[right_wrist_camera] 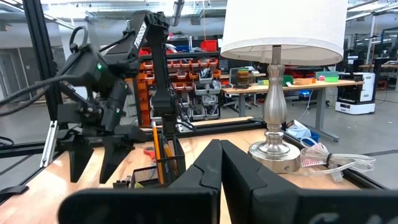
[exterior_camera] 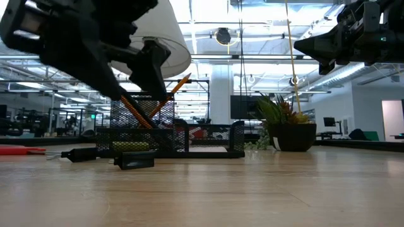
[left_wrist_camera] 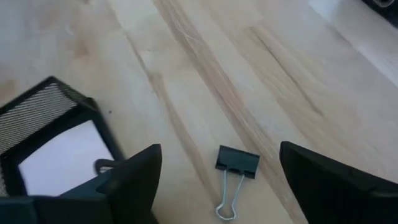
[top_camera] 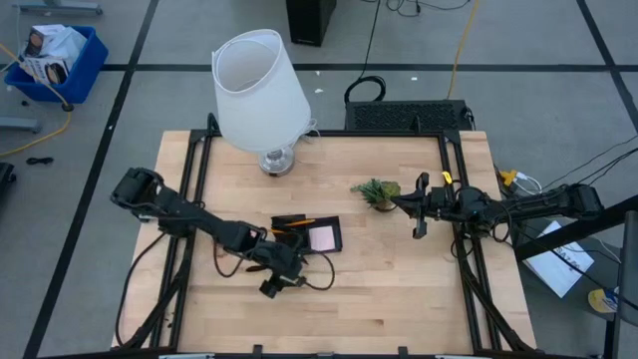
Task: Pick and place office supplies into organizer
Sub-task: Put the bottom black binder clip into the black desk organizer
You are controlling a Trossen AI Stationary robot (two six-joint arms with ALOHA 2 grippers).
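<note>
The left claw point(left_wrist_camera: 217, 180) hangs spread wide over a black binder clip point(left_wrist_camera: 235, 167) lying on the counter point(top_camera: 399, 289) just beside the organizer point(top_camera: 307, 235). The right claw point(right_wrist_camera: 221, 163) is clenched empty, raised well apart from the organizer, near the plant point(top_camera: 377, 192).

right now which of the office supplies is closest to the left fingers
The black binder clip, on bare wood between those open fingers; the pencils stand in the organizer.

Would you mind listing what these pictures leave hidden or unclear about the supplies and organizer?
- Organizer, high view: the left gripper and its arm cover its near-left part; contents there are hidden.
- Binder clip, left wrist view: it lies between the open fingers; the high view cannot resolve it.
- Sticky pad, left wrist view: cut off by the organizer wall and a finger.
- Dark items on the table, low view: too dim to identify.
</note>
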